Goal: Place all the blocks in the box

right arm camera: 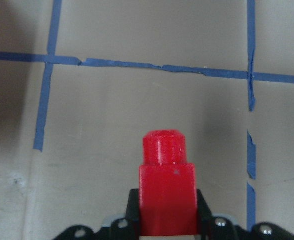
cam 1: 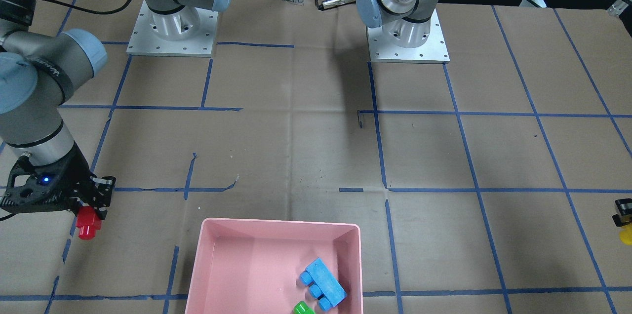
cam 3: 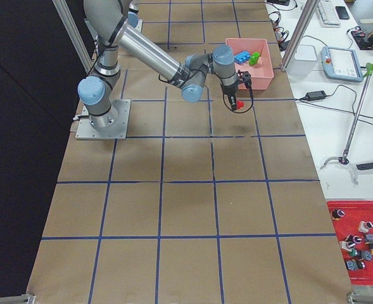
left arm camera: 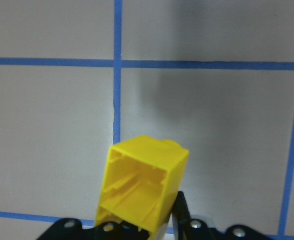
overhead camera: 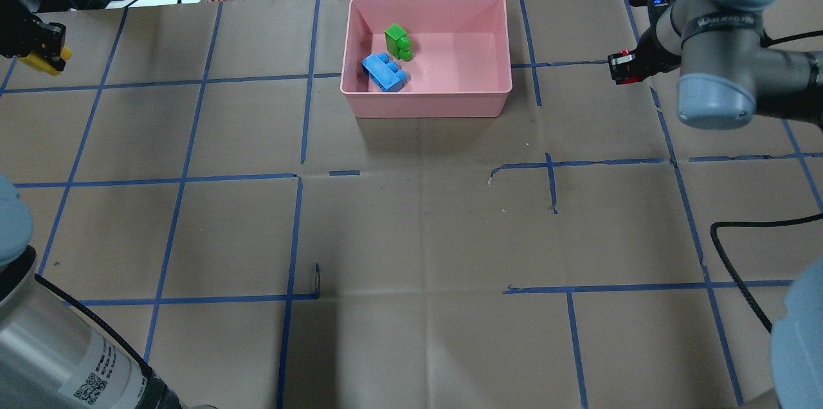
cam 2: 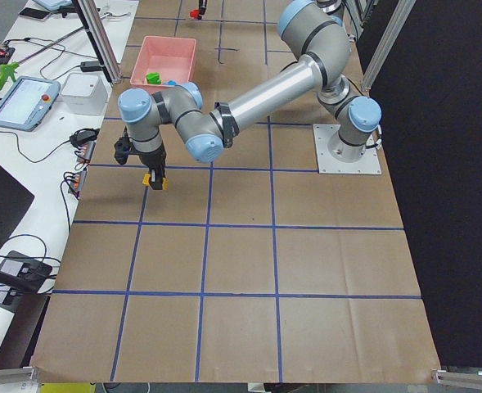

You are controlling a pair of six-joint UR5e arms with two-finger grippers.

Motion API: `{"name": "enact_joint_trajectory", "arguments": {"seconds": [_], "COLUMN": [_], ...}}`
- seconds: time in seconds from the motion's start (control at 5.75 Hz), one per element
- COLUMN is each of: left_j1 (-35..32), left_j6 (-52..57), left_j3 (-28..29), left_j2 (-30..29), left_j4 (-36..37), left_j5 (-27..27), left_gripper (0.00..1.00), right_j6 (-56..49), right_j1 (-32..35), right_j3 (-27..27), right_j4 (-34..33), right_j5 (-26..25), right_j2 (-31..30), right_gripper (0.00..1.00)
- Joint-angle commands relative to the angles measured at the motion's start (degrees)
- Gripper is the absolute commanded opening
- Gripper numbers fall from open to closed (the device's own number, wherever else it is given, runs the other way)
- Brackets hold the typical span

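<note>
I see a pink box (overhead camera: 427,107), a light-blue block (overhead camera: 383,72), a green block (overhead camera: 398,41), a red block (right arm camera: 165,192), a yellow block (left arm camera: 142,187), brown table (overhead camera: 418,235) gridded in blue tape (overhead camera: 161,179)

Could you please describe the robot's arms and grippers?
The right arm and left arm are silver tubes with light-blue joint caps, black bands and black cables. The right gripper and left gripper are black; a blue light shows on the right one.

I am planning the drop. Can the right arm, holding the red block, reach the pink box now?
Probably yes. The right end effector holds the red block beside the box, nothing stands between them, and the box's side nearest it is bare.
</note>
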Motion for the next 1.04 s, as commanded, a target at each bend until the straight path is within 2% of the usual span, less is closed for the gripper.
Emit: {"name": "enact_joint_trajectory", "arguments": {"seconds": [0.0, 0.17, 0.35, 0.7, 0.87], "left_j1": [-3.54, -6.26, -9.16, -14.78, -18.38], "left_j6": [-2.09, -5.93, -9.89, -20.59, -26.74], "left_j3": [0.06, 0.06, 0.15, 0.06, 0.15], "left_j2": [1.78, 1.7, 1.79, 1.52, 1.44], "left_j4": [-0.12, -0.04, -0.04, -0.04, -0.04], "left_j5": [-0.31, -0.4, -0.66, -5.57, -6.63], "left_gripper": [0.0, 0.0, 0.0, 0.0, 0.0], "right_j6": [0.09, 0.09, 3.14, 9.38, 10.37], "right_j1": [4.74, 8.43, 12.12, 17.93, 19.26], "right_j3": [-12.13, -13.13, -13.75, -14.98, -15.86], "right_j4": [17.59, 16.26, 8.68, -10.56, -15.26], "right_j5": [7.62, 13.84, 14.6, 14.61, 14.35], "right_j2": [-0.24, 1.94, 4.83, 12.82, 15.56], "right_gripper": [0.04, 0.04, 0.04, 0.04, 0.06]}}
